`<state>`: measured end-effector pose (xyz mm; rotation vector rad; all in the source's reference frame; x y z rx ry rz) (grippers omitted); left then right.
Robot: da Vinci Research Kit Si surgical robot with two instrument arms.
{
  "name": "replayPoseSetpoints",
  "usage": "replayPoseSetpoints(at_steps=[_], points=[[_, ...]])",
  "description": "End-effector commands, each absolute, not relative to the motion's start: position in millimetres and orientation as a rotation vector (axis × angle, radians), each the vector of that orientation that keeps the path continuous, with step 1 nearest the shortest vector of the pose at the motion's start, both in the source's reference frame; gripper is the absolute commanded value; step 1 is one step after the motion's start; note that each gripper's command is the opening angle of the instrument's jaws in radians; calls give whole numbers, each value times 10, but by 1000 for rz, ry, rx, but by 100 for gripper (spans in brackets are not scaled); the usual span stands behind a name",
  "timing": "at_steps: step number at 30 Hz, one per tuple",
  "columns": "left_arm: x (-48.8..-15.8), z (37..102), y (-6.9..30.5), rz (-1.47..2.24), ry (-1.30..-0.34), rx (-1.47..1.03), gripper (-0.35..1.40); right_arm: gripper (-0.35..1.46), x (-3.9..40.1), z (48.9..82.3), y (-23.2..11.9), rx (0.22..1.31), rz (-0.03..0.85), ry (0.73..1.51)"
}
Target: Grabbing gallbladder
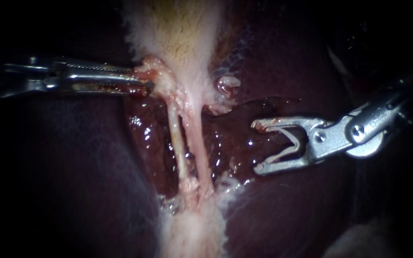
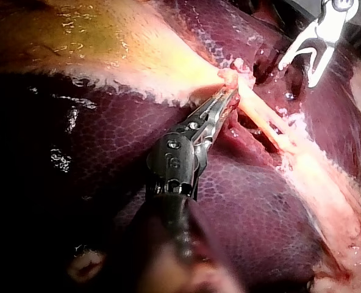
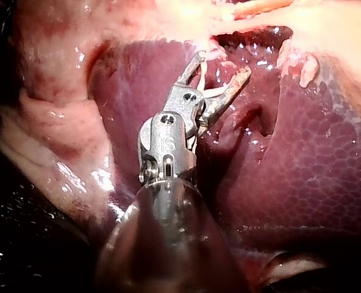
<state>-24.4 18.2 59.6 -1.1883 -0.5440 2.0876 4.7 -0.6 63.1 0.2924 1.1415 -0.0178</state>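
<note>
The pale yellowish gallbladder (image 1: pixel 182 33) lies at the top of the endoscope view and narrows to a pink neck (image 1: pixel 156 71). My left instrument (image 1: pixel 142 85) comes in level from the left with its jaws shut on that neck tissue; the left wrist view shows the same grip (image 2: pixel 226 101) beside the gallbladder (image 2: pixel 107 43). Two pale tubes (image 1: pixel 187 143) run down from the neck. My right instrument (image 1: pixel 258 146) hangs to their right over wet liver, jaws open, touching nothing, with a thin V-shaped piece inside them. Its open jaws (image 3: pixel 223 64) also show in the right wrist view.
Dark maroon liver (image 1: pixel 288 215) surrounds the dissected bed (image 1: pixel 225 143). A small pale tissue nub (image 1: pixel 228 85) sits right of the neck. White fatty tissue (image 1: pixel 192 234) continues below the tubes. In the left wrist view the right instrument (image 2: pixel 308 52) hangs beyond the tubes (image 2: pixel 272 122).
</note>
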Motion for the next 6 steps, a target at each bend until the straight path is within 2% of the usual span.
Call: replayPoseSetpoints(at_steps=[1,6], points=[[-243,599,182,2089,-544,-1191,-35,50,47,631,-6,292,-18,1141],[-241,609,183,2091,-543,-1193,-35,50,47,632,-5,292,-17,1141]])
